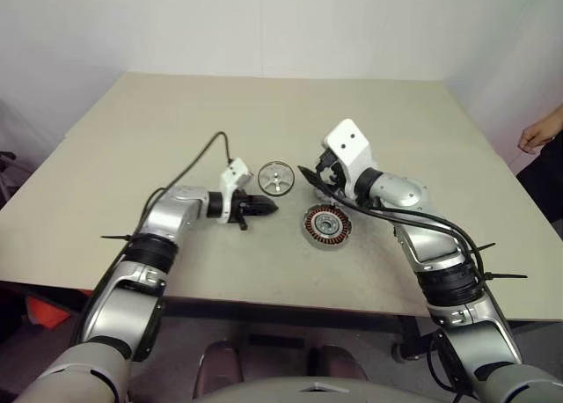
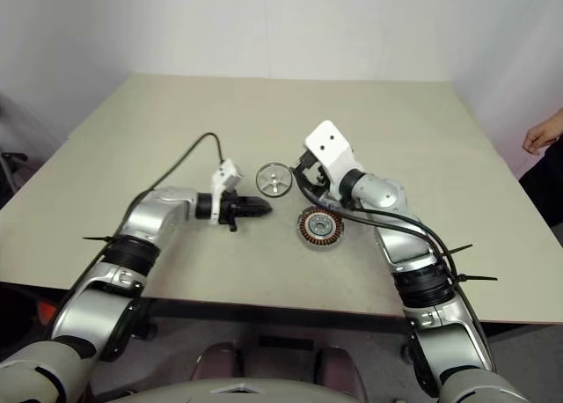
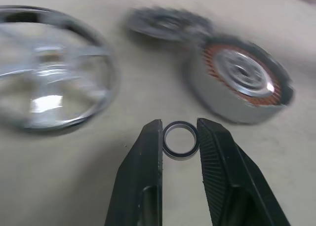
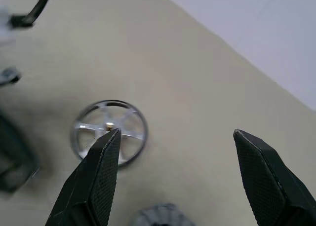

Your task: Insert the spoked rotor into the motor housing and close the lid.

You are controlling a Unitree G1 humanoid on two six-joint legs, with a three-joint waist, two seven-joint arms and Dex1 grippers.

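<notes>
Two grippers flank the copper-wound, dark-rimmed motor housing (image 1: 327, 225) in the eye views; the shiny spoked silver rotor (image 1: 275, 178) lies just beyond it, still uninserted. Left wrist view: the left gripper (image 3: 180, 137) pinches a small thin dark ring (image 3: 180, 139). Right wrist view: the right gripper (image 4: 175, 139) gapes over the rotor; grasping it seems next.

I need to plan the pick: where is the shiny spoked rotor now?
The shiny silver spoked rotor lies flat on the beige table, between the two arms and just beyond the copper-wound round motor housing.
</notes>
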